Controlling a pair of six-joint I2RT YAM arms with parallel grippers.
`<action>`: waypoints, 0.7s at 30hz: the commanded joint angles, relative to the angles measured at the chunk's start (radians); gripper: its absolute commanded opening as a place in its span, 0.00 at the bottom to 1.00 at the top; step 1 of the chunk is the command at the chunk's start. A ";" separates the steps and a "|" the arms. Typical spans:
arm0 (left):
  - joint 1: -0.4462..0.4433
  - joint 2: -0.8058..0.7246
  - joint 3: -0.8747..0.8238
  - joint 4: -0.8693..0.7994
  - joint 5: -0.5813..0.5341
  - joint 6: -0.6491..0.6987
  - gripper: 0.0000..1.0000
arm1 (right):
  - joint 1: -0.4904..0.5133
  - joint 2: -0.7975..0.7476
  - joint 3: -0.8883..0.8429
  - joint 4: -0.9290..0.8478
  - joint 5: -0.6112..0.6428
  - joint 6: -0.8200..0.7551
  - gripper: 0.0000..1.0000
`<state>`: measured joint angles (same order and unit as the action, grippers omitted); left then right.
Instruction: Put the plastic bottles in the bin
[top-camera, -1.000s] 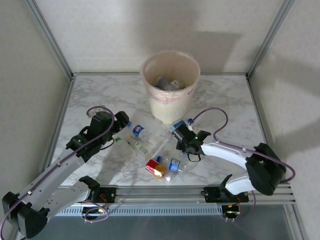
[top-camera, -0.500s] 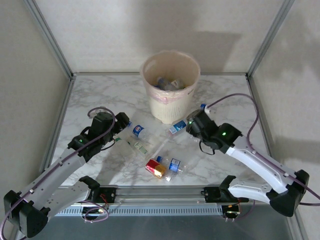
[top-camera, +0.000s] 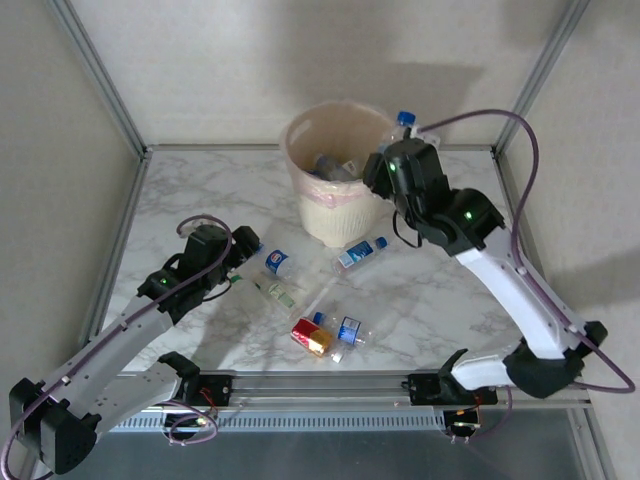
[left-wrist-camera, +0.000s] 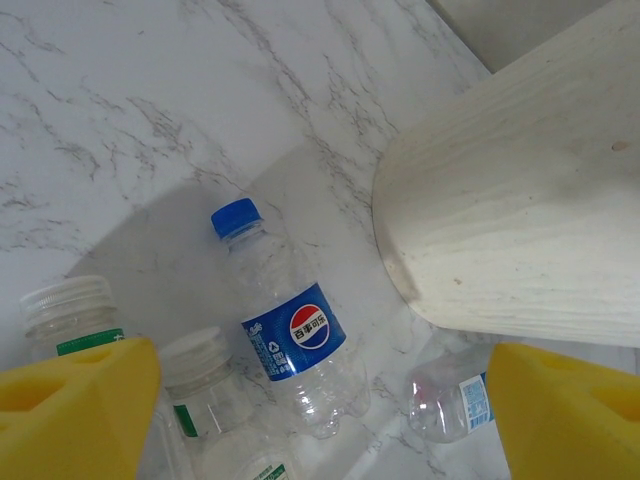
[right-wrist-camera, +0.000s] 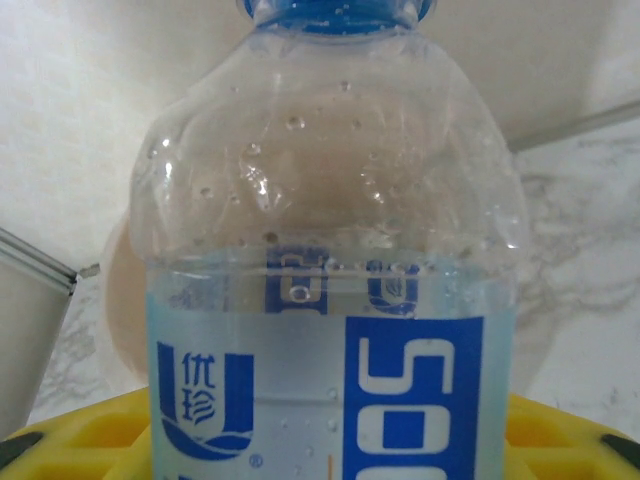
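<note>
A marble table (top-camera: 200, 190) was seen from above, with the bin (top-camera: 340, 215) set at its far middle and some binned bottles (top-camera: 335, 165) lying inside. The right claw (top-camera: 398, 150) was raised at the bin's right rim. It was clenched on a clear, blue-labelled bottle (right-wrist-camera: 330, 330), held upright with the cap uppermost. The left claw (top-camera: 243, 243) was held low over the table, left of the bin, spread wide with nothing between its pads (left-wrist-camera: 75, 400). Several loose bottles (top-camera: 312, 337) were scattered on the table in front of the bin, a Pepsi bottle (left-wrist-camera: 292, 330) just ahead of the left claw. The step in hand was judged to be the carry to the bin. Next, the held bottle would need to be brought over the opening and released.
</note>
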<state>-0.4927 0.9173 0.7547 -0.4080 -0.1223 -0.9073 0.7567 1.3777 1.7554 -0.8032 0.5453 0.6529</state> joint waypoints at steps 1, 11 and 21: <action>0.016 0.003 0.003 0.000 0.004 -0.016 0.84 | -0.052 0.070 0.078 0.057 -0.041 -0.095 0.54; 0.022 0.010 0.005 -0.006 0.011 -0.008 0.84 | -0.165 0.288 0.280 0.087 -0.162 -0.168 0.54; 0.026 0.004 -0.008 -0.022 0.013 -0.011 0.83 | -0.207 0.390 0.260 0.096 -0.199 -0.167 0.57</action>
<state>-0.4801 0.9264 0.7547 -0.4088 -0.1146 -0.9070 0.5533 1.7599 2.0174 -0.7265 0.3637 0.5034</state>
